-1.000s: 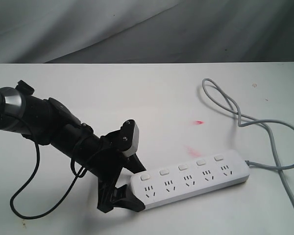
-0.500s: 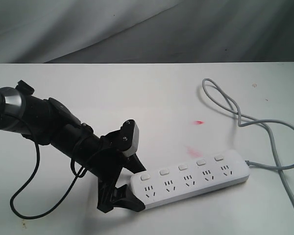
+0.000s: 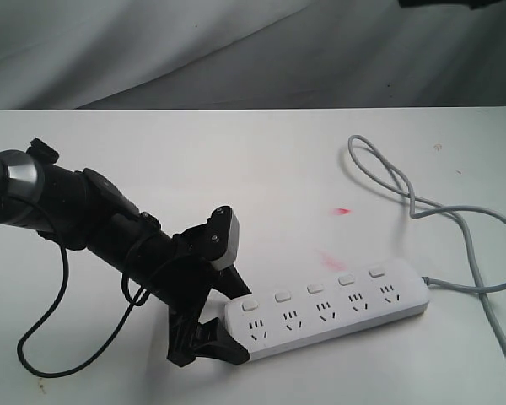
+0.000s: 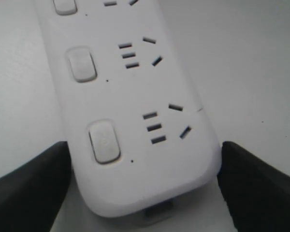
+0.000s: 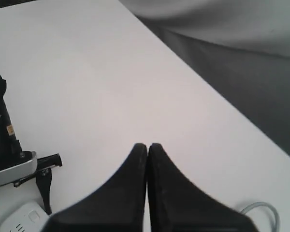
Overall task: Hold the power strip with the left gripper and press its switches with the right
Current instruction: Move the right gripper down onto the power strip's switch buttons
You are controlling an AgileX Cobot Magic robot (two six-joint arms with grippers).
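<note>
The long white power strip [image 3: 329, 308] lies slanted on the white table, its grey cord [image 3: 405, 190] looping off to the back right. The switches [image 3: 313, 288] run in a row above the sockets. My left gripper [image 3: 233, 321] straddles the strip's near left end. In the left wrist view both black fingers [image 4: 34, 179] press against the two long sides of the power strip [image 4: 135, 96], beside the end switch [image 4: 104, 141]. My right gripper [image 5: 147, 145] is shut and empty, high above the table and away from the strip [image 5: 24, 217].
The table [image 3: 261, 169] is white with small red marks [image 3: 341, 210] behind the strip. A black cable [image 3: 59, 337] hangs in a loop from the left arm. A dark part [image 3: 434, 3] shows at the exterior view's top right edge. Grey cloth lies behind the table.
A dark part has come into the top right edge of the exterior view. The left arm and the power strip have not moved.
</note>
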